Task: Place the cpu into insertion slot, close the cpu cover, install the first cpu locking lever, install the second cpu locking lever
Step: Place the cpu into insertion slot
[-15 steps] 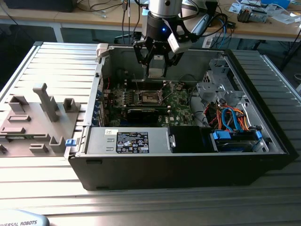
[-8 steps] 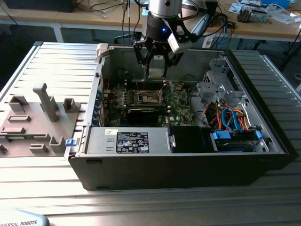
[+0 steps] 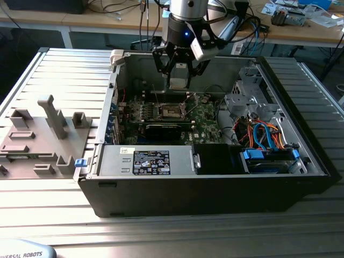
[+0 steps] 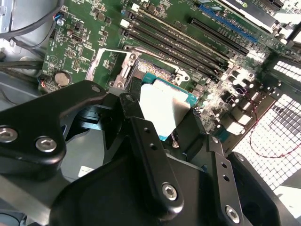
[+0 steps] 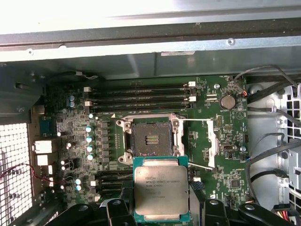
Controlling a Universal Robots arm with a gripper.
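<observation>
My gripper [image 3: 179, 80] hangs inside the open computer case, above the green motherboard, shut on the cpu. In both wrist views the cpu [image 5: 161, 188] [image 4: 164, 110] is a flat square chip with a silver-grey top and green edge, pinched between the black fingers [image 4: 141, 136]. The insertion slot [image 5: 151, 139] [image 3: 171, 111] is a dark square socket with a silver rim, lying bare just beyond the chip. The chip is above the board and apart from the socket. The cpu cover [image 5: 210, 141] is swung open beside the socket.
Long memory slots [image 5: 141, 96] run along one side of the socket. A long black card [image 3: 161, 130] sits in front of it. A drive cage with blue and orange cables [image 3: 263, 134] is on the exterior view's right. A grey fixture [image 3: 48, 129] lies outside the case.
</observation>
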